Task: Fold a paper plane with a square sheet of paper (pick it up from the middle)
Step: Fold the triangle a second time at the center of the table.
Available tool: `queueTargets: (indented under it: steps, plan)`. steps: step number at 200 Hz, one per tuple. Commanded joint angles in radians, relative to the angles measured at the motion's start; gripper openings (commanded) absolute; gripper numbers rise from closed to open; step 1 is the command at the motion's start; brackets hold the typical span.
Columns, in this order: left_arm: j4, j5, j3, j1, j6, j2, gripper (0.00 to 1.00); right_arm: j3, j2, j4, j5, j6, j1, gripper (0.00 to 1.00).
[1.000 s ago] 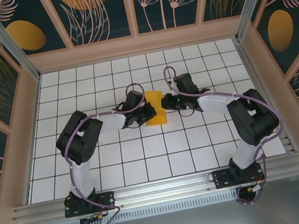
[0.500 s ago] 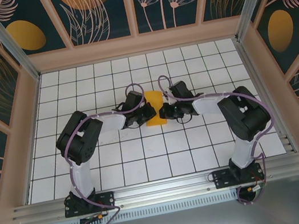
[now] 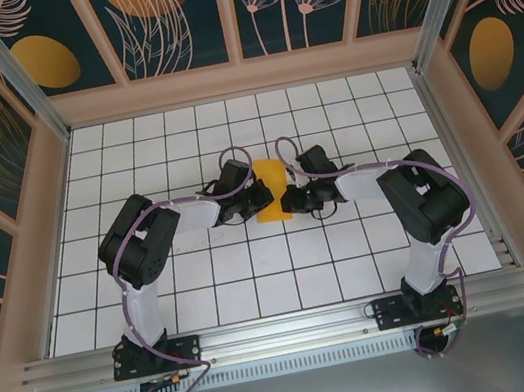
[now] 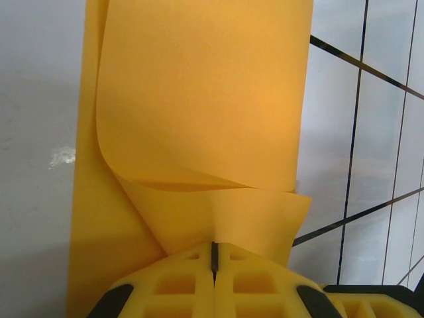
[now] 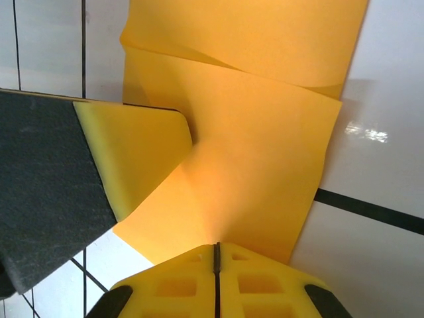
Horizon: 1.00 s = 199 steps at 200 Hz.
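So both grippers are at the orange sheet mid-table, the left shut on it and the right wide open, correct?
Not quite: the right gripper is not open but shut on the orange sheet too, as the right wrist view shows. The left gripper is indeed shut on it.

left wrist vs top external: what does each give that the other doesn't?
Left wrist: the left gripper shut on an edge of the paper sheet, with one layer curling over another. Top external: the right gripper at the sheet's opposite side, the sheet mid-table between the two. Both: the orange-yellow sheet on the gridded table.
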Motion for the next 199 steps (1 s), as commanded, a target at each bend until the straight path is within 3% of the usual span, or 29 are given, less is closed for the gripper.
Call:
queueTargets:
  steps: [1, 73, 116, 160, 199]
  plan:
    - [-0.096, -0.064, -0.034, 0.002, -0.01, 0.007, 0.07, -0.01, 0.015, -0.062, -0.008, -0.049, 0.01, 0.08]
    - [-0.101, -0.07, -0.036, 0.001, -0.011, 0.004, 0.07, -0.035, 0.007, -0.131, 0.005, -0.08, 0.013, 0.08]
    - [-0.097, -0.066, -0.038, 0.002, -0.009, 0.001, 0.07, -0.075, -0.078, -0.172, 0.048, -0.067, 0.004, 0.08]
    - [-0.077, -0.048, -0.039, 0.002, -0.003, -0.003, 0.07, -0.082, -0.224, -0.042, 0.109, 0.02, -0.043, 0.09]
    - [-0.062, -0.034, -0.037, 0.003, 0.002, -0.008, 0.08, -0.037, -0.15, 0.022, 0.038, 0.053, -0.031, 0.08]
